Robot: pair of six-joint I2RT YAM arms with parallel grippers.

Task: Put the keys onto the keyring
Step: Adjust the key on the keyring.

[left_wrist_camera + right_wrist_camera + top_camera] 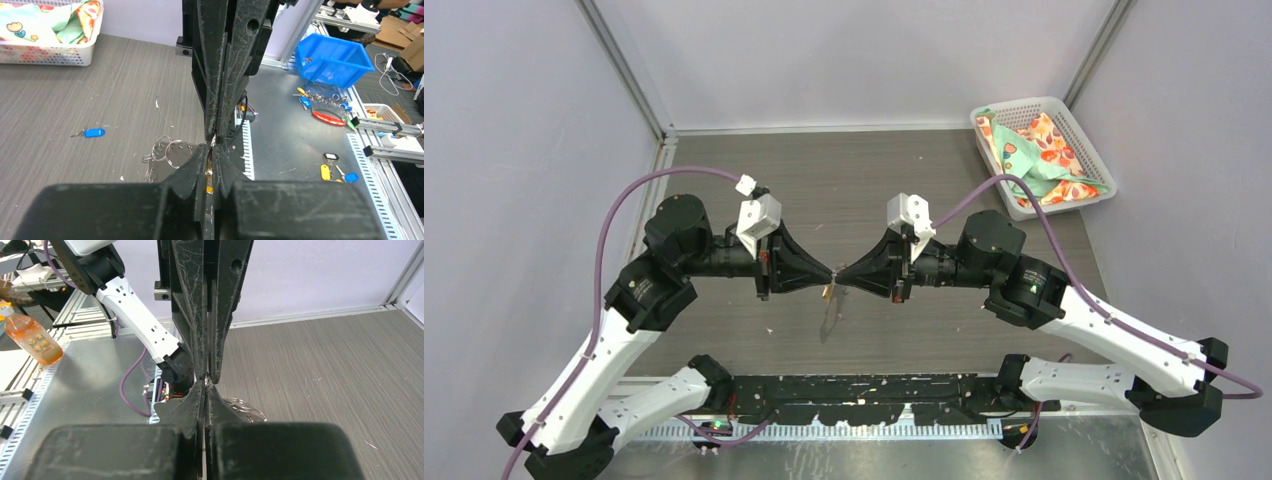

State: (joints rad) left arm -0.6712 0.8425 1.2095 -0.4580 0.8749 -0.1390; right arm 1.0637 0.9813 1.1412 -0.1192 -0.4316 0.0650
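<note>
Both shut: left claw (210,147) pinches yellow key (209,186), touching right claw (206,384).

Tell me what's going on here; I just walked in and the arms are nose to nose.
The left gripper and right gripper meet tip to tip above the table. The left is pinched on the yellow key. The right is shut, but what it holds is unclear. The keyring shows just below the tips. The blue key lies alone on the table.

Between the left tool's (211,146) fingers only a yellow sliver (209,181) showed, too little to name. Beneath that tool the keyring (167,150) lay half hidden behind one finger.
</note>
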